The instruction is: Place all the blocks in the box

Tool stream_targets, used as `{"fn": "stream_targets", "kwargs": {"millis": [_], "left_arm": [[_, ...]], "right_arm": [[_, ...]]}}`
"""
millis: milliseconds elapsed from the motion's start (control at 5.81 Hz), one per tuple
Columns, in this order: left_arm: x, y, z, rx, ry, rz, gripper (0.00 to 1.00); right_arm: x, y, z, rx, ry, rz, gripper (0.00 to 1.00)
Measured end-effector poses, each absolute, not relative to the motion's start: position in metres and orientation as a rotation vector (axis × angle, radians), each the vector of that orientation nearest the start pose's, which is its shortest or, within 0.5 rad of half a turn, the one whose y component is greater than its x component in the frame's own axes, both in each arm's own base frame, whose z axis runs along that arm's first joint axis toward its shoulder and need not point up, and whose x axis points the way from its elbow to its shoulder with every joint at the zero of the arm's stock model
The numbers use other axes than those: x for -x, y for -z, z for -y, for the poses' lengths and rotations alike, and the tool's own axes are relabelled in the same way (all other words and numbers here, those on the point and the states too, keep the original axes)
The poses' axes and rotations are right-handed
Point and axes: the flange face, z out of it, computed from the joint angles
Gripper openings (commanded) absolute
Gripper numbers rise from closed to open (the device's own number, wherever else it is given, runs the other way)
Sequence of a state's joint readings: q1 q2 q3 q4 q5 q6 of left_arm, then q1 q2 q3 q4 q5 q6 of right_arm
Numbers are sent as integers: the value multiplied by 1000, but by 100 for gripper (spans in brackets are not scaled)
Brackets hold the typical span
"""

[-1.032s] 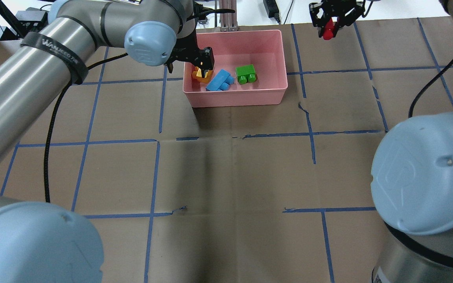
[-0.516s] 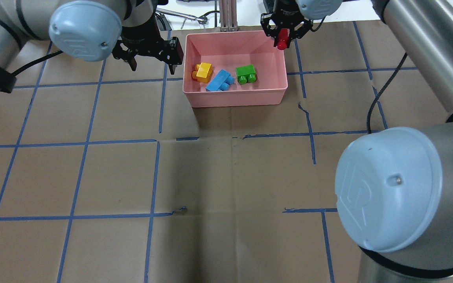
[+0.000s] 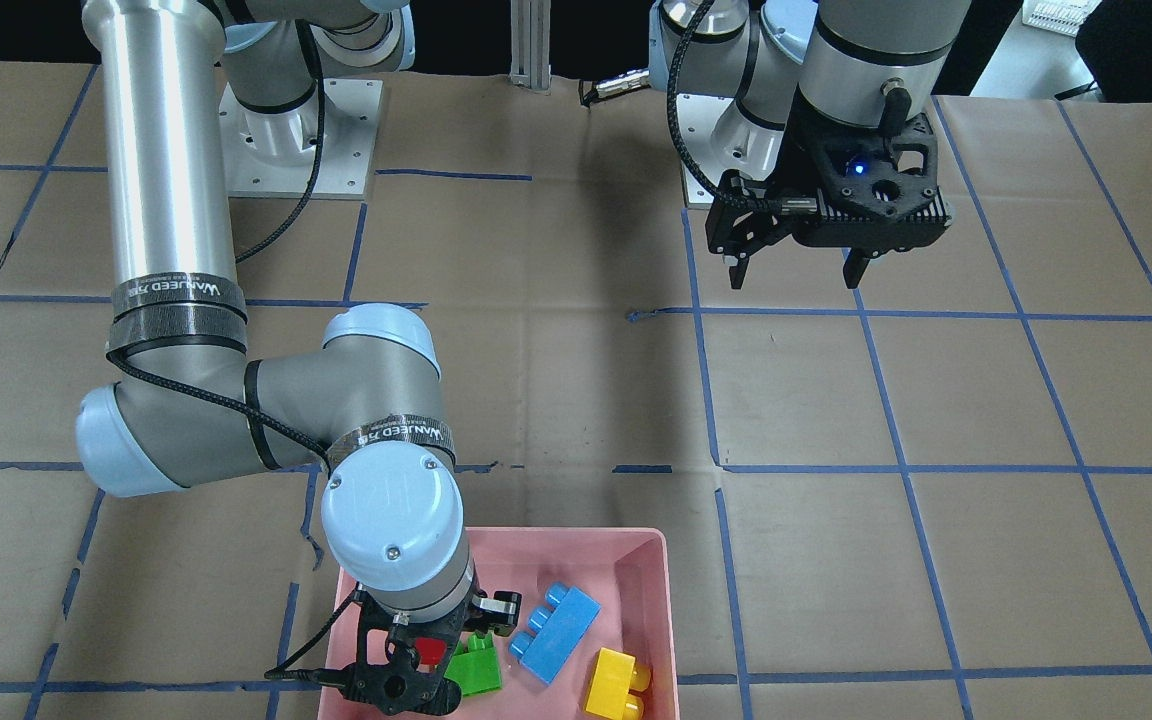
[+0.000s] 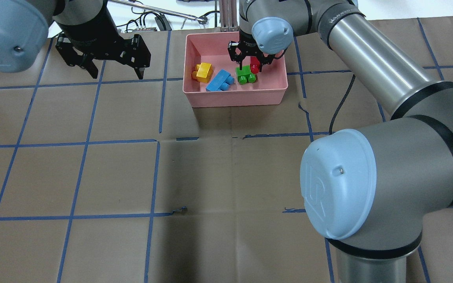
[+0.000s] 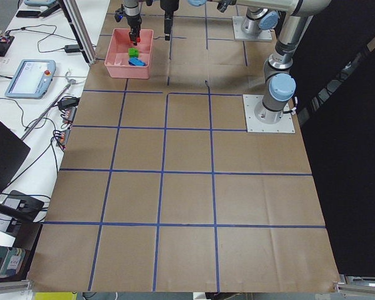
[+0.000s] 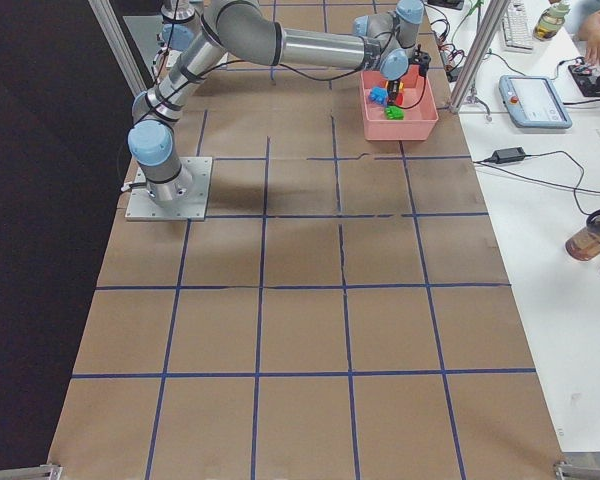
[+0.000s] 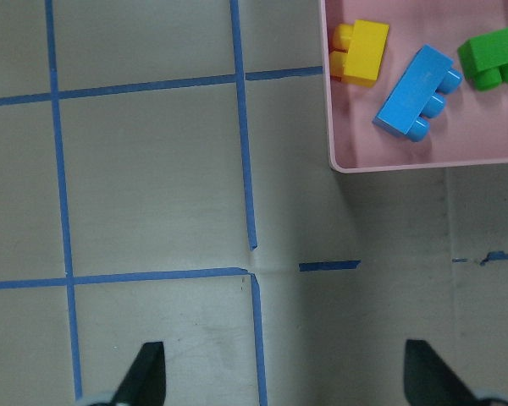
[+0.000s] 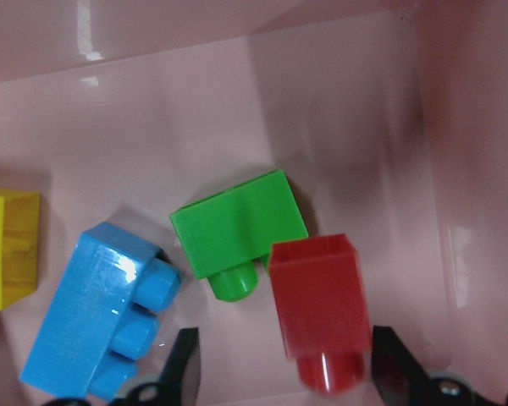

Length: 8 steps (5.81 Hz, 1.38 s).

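The pink box stands at the far middle of the table. In it lie the yellow brick, the light-blue brick and the green brick. My right gripper is down inside the box and open. The red brick sits between its spread fingers, close beside the green brick; only the right-hand finger is near it. I cannot tell whether it rests on the box floor. My left gripper is open and empty above the table, left of the box.
The table is covered in brown paper with a blue tape grid. An aluminium post stands just behind the box. Cables and a control tablet lie on the white bench beyond the far edge. An operator's hand shows there.
My right gripper moved from the box's back right rim down into the box and opened off the red brick. My left gripper moved further left, away from the box.
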State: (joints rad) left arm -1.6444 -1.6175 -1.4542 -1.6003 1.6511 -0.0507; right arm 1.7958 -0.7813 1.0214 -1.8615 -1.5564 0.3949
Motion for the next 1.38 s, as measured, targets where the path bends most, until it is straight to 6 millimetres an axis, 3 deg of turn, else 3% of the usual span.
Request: {"fn": "stream_targets", "kwargs": {"millis": [344,688,1032,1376], "left_arm": [[156,-527,470,-23,-30,-3057,100],[154,-523,450,-21,-53,-3055,100],[153,-523,441,-13,-49,-3054,100],[152,-523,441,-10,-45,-3055,100]], "right_arm": [[-299,-315,723,-231,40,-3083,100],[-262,-375,699,-89,-39,-3111,100],[-197,-426,637,26,-202,-3118,100],[-153,-459,559,-27,-203,-3111,100]]}}
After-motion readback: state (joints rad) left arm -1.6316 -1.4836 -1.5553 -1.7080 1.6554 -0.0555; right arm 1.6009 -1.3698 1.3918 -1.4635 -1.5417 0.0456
